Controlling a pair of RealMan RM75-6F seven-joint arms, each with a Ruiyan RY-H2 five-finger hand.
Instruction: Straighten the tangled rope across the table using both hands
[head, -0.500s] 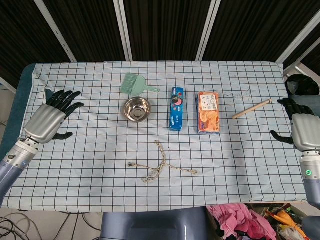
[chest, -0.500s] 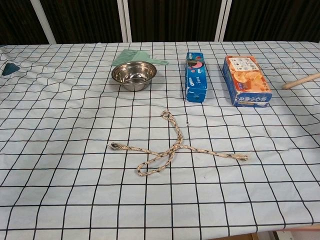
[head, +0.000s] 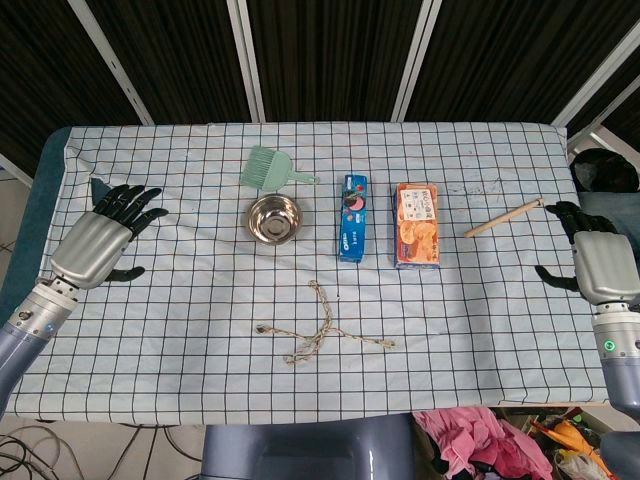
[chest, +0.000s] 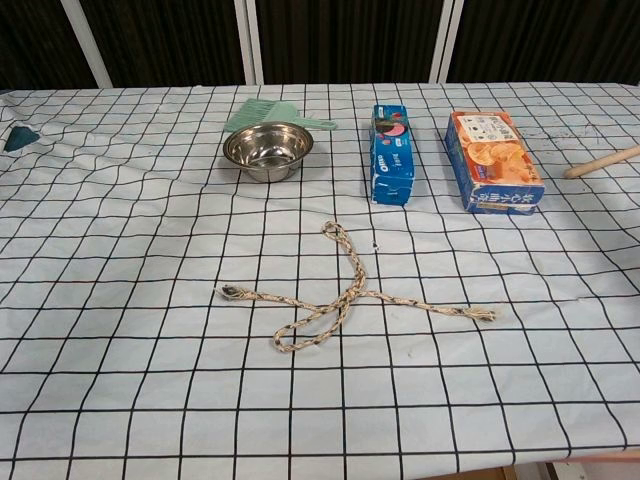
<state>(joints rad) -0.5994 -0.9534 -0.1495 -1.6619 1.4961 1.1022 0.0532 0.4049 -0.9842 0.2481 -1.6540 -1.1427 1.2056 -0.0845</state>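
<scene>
The rope (head: 322, 327) lies tangled on the checked tablecloth (head: 180, 320) near the front edge, its strands crossing in the middle, with one frayed end pointing right and a loop toward the bowl (head: 274, 217). The left hand (head: 100, 240) sits at the table's left side, fingers spread, holding nothing. The right hand (head: 590, 258) sits at the right edge, fingers apart, likewise empty, near a wooden stick (head: 503, 217). Both hands are well apart from the rope.
</scene>
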